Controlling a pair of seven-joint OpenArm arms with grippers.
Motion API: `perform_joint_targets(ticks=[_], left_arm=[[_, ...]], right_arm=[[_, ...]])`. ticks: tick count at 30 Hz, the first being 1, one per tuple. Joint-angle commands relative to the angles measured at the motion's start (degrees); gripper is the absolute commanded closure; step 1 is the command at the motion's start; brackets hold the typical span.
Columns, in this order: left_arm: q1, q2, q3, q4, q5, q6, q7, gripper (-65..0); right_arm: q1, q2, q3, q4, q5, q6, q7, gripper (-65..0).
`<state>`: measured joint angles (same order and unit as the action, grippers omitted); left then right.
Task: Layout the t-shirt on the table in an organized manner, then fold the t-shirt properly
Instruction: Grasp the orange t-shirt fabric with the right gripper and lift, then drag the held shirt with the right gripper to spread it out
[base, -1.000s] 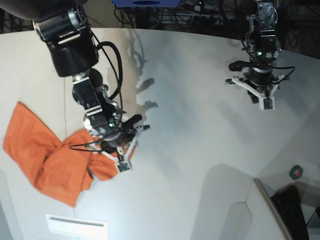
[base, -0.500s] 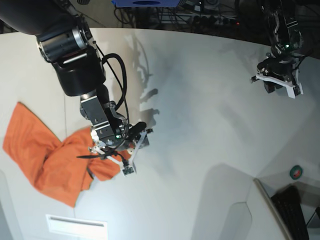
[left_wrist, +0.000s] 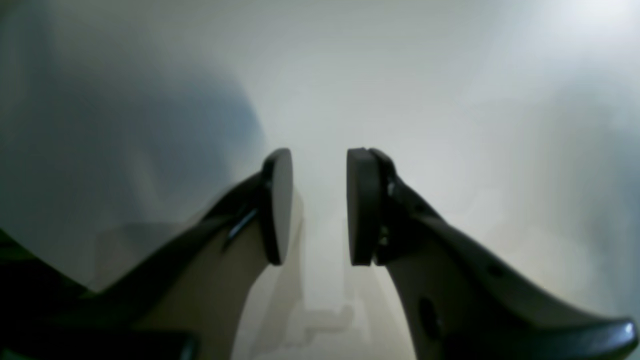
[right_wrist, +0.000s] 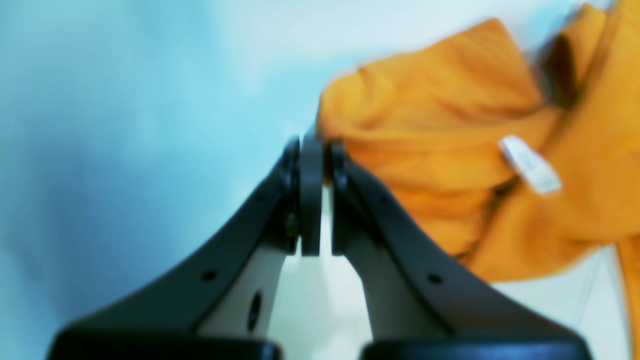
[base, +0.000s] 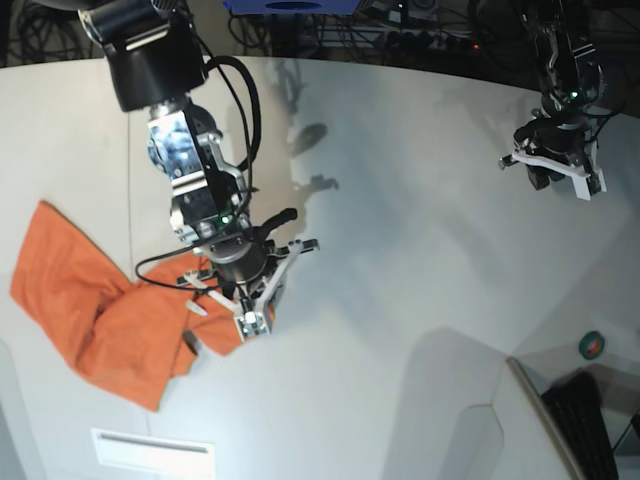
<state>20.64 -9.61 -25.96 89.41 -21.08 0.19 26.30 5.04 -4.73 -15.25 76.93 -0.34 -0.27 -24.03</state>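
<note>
The orange t-shirt (base: 90, 310) lies crumpled at the left of the white table (base: 400, 250). My right gripper (base: 250, 318) points down at the shirt's right edge. In the right wrist view this gripper (right_wrist: 312, 145) is shut, and the bunched edge of the t-shirt (right_wrist: 425, 115) meets its tips. The white neck tag (right_wrist: 530, 165) shows to the right of the fingers. My left gripper (base: 558, 178) hangs far off at the back right, above bare table. In the left wrist view it (left_wrist: 320, 205) stands open with nothing between the pads.
A small white rectangular plate (base: 150, 450) lies at the front left, just below the shirt. A green round object (base: 593, 345) and a dark keyboard-like thing (base: 585, 420) sit at the front right, past the table's curved edge. Cables run along the back.
My right gripper spread wide over the shirt's right edge, then shut on it. The left arm shifted a little at the back right and its gripper opened partway.
</note>
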Motion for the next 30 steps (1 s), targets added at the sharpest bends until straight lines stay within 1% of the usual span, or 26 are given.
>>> perform_joint_targets(ticks=[1, 3, 5, 9, 13, 17, 20, 23, 24, 25, 26, 28, 30], left_arm=[[-0.8, -0.7, -0.2, 1.1, 0.1, 0.1, -1.3, -18.3], [-1.3, -1.3, 0.0, 0.7, 0.1, 0.1, -1.3, -18.3], [-1.7, -2.2, 1.8, 0.7, 0.2, 0.1, -1.3, -18.3], [-2.4, -5.6, 8.6, 0.7, 0.2, 0.1, -1.3, -18.3], [-4.2, -5.8, 13.4, 0.5, 0.1, 0.1, -1.3, -18.9], [-5.7, -5.0, 14.0, 0.4, -0.2, 0.1, -1.0, -19.3], [-5.8, -4.7, 14.4, 0.1, -0.1, 0.1, -0.9, -19.3], [-5.4, -5.3, 18.2, 0.1, 0.1, 0.1, -1.2, -18.6], [-5.0, -5.3, 18.6, 0.1, 0.1, 0.1, -1.3, -18.3], [-4.1, -5.2, 18.7, 0.0, 0.1, 0.1, -1.6, -18.3], [-3.3, -4.9, 18.7, 0.1, 0.1, 0.1, -2.9, -18.3], [-0.8, -4.9, 18.7, 0.3, 0.1, 0.1, -8.6, -17.8], [2.0, -4.9, 19.1, 0.3, 0.1, 0.1, -16.7, -14.2]], right_arm=[[-1.5, 0.5, 0.3, 4.8, 0.1, 0.3, -0.5, 0.0], [-6.3, 2.2, 0.3, 13.0, 0.2, 0.3, -3.7, 0.0], [-11.1, 4.3, 0.3, 19.2, 0.4, 0.3, -5.7, 0.0], [-21.8, 7.8, 0.4, 27.6, 0.4, 0.3, -6.3, 0.0], [-29.2, 9.2, 1.8, 27.2, 0.4, 0.3, -6.2, 0.0], [-32.6, 9.0, 5.4, 24.4, 0.5, 0.3, -6.1, 0.0], [-33.6, 9.0, 6.0, 24.1, 0.5, 0.3, -6.3, 0.0], [-33.8, 9.0, 6.0, 25.9, 0.5, 0.3, -5.9, -24.9], [-33.6, 8.9, 6.0, 26.9, 0.5, 0.3, -5.6, -30.9], [-32.5, 8.8, 6.0, 27.7, 0.5, 0.3, -4.3, -34.7], [-31.3, 8.4, 6.0, 28.0, 0.5, 0.3, -2.6, -35.7], [-27.1, 7.1, 6.1, 28.0, 0.3, 0.3, 0.6, -34.5], [-21.3, 6.4, 5.9, 26.3, 0.2, 0.2, 0.1, -34.2]])
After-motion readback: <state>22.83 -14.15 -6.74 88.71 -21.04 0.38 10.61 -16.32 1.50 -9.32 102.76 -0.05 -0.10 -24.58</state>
